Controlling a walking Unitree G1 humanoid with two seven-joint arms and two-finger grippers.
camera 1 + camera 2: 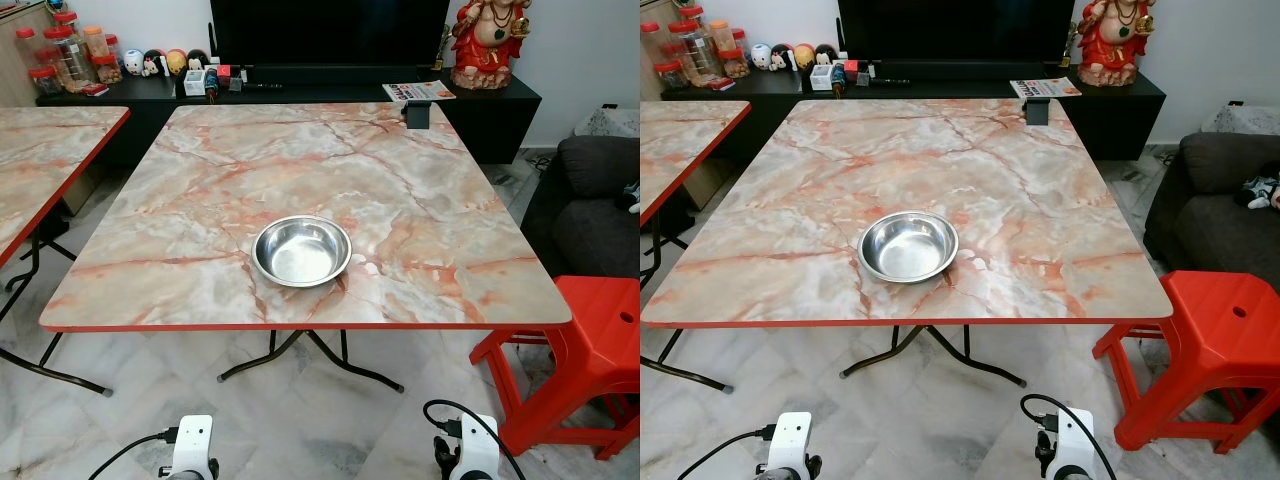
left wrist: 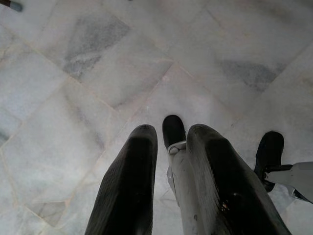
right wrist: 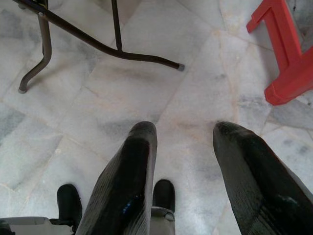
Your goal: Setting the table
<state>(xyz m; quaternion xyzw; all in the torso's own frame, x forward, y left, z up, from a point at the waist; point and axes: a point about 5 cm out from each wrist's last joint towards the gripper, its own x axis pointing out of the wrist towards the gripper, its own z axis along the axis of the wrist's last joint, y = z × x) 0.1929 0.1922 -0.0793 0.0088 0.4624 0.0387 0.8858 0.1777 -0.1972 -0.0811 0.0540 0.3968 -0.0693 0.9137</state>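
One steel bowl (image 1: pixel 301 250) sits near the front edge of the marble-patterned table (image 1: pixel 420 190), and that's all that's laid so far. Both arms hang over the floor, left gripper (image 2: pixel 168 142) and right gripper (image 3: pixel 183 142) parted and empty — plenty left to set.

bright, even room light and sharp head views with no motion blur. soft sheen lies across the upper middle of the marble table (image 1: pixel 330 170), and the steel bowl (image 1: pixel 301 250) glints, with a faint shadow at its right. table edges bow slightly towards the frame borders. in the wrist views the black fingers (image 2: pixel 128 186) look soft and dark against the pale floor (image 3: pixel 146 93).
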